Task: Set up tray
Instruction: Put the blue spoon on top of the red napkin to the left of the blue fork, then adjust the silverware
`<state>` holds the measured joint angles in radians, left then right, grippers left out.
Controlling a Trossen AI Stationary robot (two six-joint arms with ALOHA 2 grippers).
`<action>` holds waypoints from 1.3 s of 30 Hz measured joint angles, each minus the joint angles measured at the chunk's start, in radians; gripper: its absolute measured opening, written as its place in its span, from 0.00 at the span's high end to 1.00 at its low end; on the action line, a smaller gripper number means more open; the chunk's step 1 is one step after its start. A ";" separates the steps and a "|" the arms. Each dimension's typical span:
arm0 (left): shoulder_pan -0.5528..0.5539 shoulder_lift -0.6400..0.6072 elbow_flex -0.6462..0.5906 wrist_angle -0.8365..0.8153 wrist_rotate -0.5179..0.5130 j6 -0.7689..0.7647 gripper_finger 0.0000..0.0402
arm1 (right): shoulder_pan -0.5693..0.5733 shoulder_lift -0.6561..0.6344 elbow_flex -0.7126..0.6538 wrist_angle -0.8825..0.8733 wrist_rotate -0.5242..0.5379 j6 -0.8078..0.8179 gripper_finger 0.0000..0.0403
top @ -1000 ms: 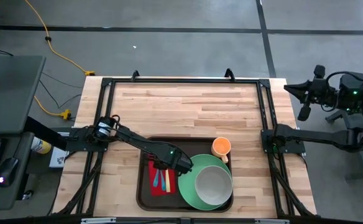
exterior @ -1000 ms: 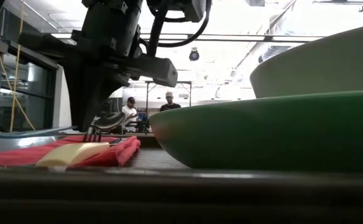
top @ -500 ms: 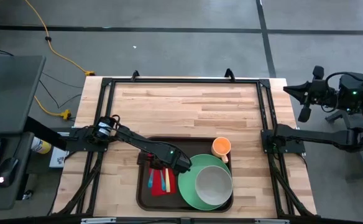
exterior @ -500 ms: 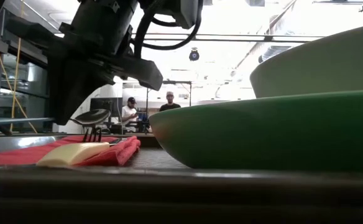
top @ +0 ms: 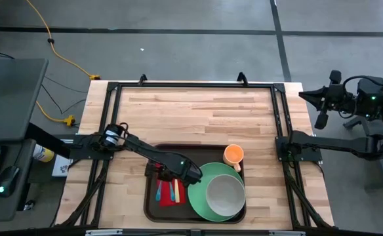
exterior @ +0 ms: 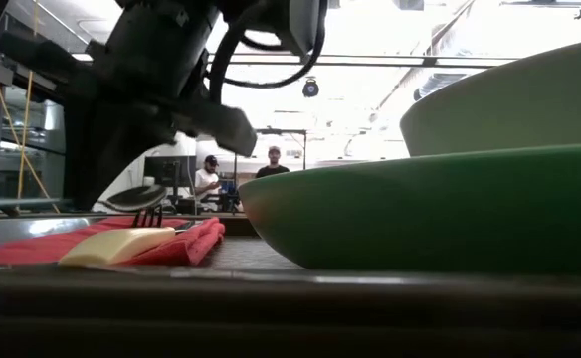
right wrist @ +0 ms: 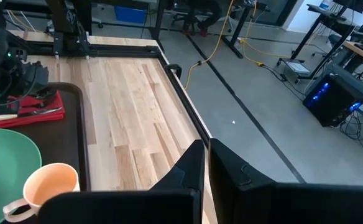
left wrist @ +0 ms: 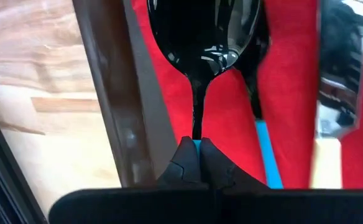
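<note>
The dark brown tray [top: 153, 204] lies at the table's near middle. On it are a red napkin [top: 168, 200] with a blue-handled fork [left wrist: 265, 149] and a cream-handled knife [left wrist: 328, 163], and a green plate [top: 199, 196] that carries a pale bowl [top: 225, 193]. An orange mug [top: 233, 155] stands at the tray's far right corner. My left gripper [top: 160, 172] is shut on a spoon [left wrist: 203, 31] low over the napkin's left part. My right gripper [top: 307, 95] is shut and empty, beyond the table's right edge. My left gripper pinches the spoon's blue handle [left wrist: 197, 144] between its two fingers, close to the thin neck below the spoon's bowl. The spoon lies along the fingers, its bowl [exterior: 136, 196] ahead of them, low over the napkin by the tray's left rim [left wrist: 116, 93]. Whether it touches the napkin, I cannot tell.
Bare wooden table [top: 198, 111] stretches beyond the tray to the far edge, inside a black frame [top: 191, 84]. A desk with a keyboard and mouse [top: 8, 177] stands left of the table. People show far off in the room behind [exterior: 209, 174].
My left gripper has gone toward the table's left edge with the spoon, staying shut on it. The spoon's bowl has gone from over the napkin's middle to its left part and sits a little lower.
</note>
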<state>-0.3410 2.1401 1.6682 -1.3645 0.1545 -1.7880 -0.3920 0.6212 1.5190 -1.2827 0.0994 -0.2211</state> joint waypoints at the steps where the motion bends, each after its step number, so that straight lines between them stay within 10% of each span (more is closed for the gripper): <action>1: 0.000 0.003 0.002 0.008 0.005 -0.001 0.97 | 0.000 0.000 0.000 0.000 0.000 0.000 1.00; 39: 0.001 0.047 0.091 -0.052 -0.013 -0.030 0.77 | 0.000 0.000 0.000 0.000 0.003 -0.015 1.00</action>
<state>-0.3397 2.1869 1.7589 -1.4170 0.1416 -1.8179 -0.3920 0.6216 1.5192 -1.2827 0.1020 -0.2363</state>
